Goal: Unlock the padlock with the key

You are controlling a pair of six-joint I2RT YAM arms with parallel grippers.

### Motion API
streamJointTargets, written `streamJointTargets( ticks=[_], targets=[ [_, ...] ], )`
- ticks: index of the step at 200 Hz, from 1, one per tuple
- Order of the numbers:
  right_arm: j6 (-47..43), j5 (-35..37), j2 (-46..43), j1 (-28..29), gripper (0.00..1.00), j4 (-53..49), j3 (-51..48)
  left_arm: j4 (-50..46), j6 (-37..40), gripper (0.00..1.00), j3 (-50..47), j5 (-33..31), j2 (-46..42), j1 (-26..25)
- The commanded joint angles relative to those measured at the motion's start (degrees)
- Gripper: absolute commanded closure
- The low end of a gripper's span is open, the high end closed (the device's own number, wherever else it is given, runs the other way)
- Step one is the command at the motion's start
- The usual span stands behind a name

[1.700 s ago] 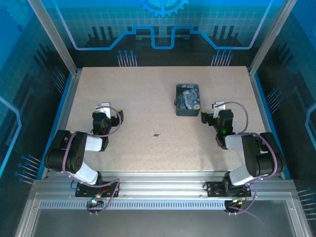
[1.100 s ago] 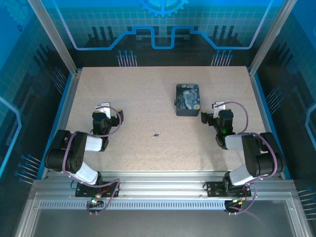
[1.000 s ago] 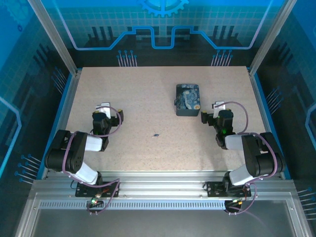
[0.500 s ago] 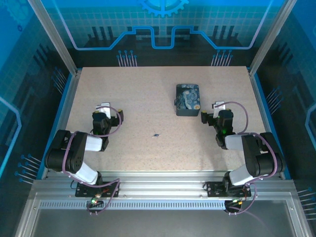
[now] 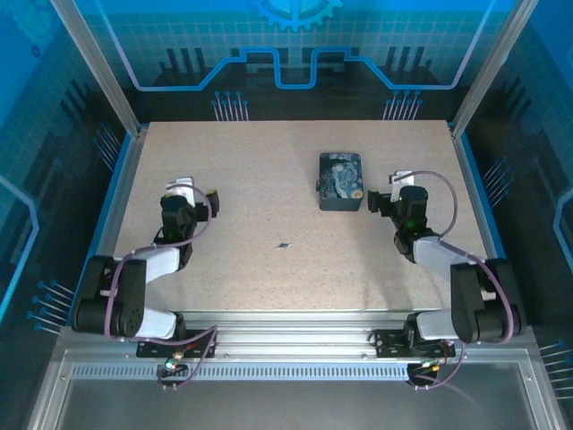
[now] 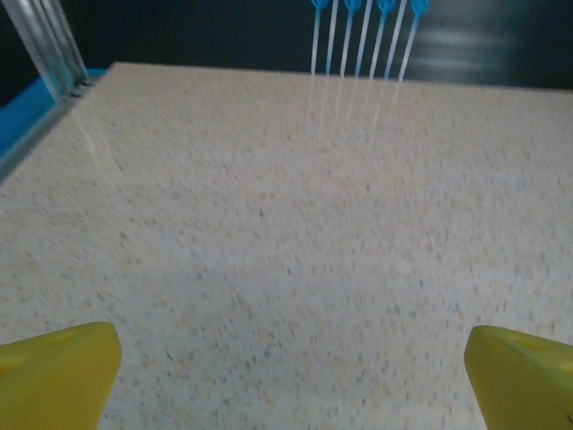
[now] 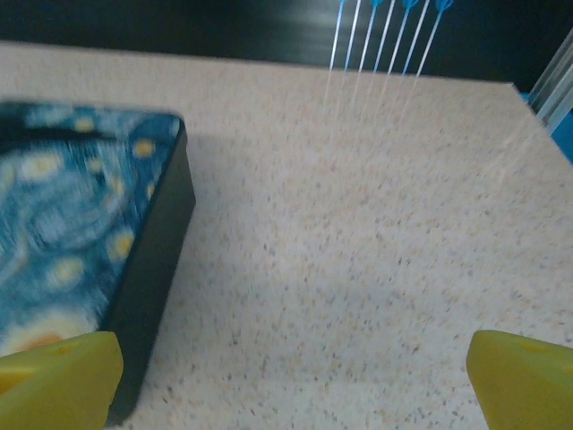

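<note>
Left gripper [image 5: 197, 191] released, empty, over table [image 5: 269, 161]. Right gripper [image 5: 387, 191] released, empty, just beside box [image 5: 340, 181]. Small dark item [image 5: 283, 244] lies mid-table.

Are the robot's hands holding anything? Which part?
No, nothing is held. The left gripper and right gripper both have their yellow fingers spread wide with only table between them. The blue patterned box sits beside the right one, not gripped.

One starry-patterned box [image 5: 341, 179], one tiny dark object [image 5: 283, 244] (too small to identify)
</note>
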Motion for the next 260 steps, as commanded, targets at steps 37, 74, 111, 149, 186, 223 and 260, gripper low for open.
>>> streamJointTargets(
  ticks=[37, 74, 111, 149, 186, 223, 260],
  targets=[
    [26.27, -2.34, -8.98, -3.38, 0.00, -27.39, 10.59, -26.54, -23.64, 0.01, 12.02, 4.16, -8.70, 0.73],
    [31.10, -17.80, -1.48, -7.34, 0.00, -33.27, 18.87, -27.45, -31.19, 0.01, 11.41, 20.02, -12.84, 1.51],
    [30.03, -22.80, 10.73, -6.21, 0.00, -39.39, 31.65, -37.70, -35.02, 0.01, 11.07, 28.18, -16.67, 0.00],
    [30.92, -23.53, 24.96, -3.03, 0.00, -43.84, 44.69, -46.38, -34.40, 0.01, 10.73, 32.24, -20.68, -3.40],
    [31.87, -22.74, 37.86, -0.20, 0.00, -49.35, 58.64, -49.18, -34.62, 0.01, 10.07, 34.97, -22.24, -5.99],
    [31.95, -22.40, 47.70, 1.89, 0.00, -54.99, 71.12, -49.33, -34.52, 0.01, 9.23, 35.28, -22.23, -6.80],
    [30.08, -24.17, 53.34, 4.38, 0.00, -58.58, 79.26, -46.68, -35.82, 0.01, 7.29, 36.25, -20.30, -7.16]
  ],
)
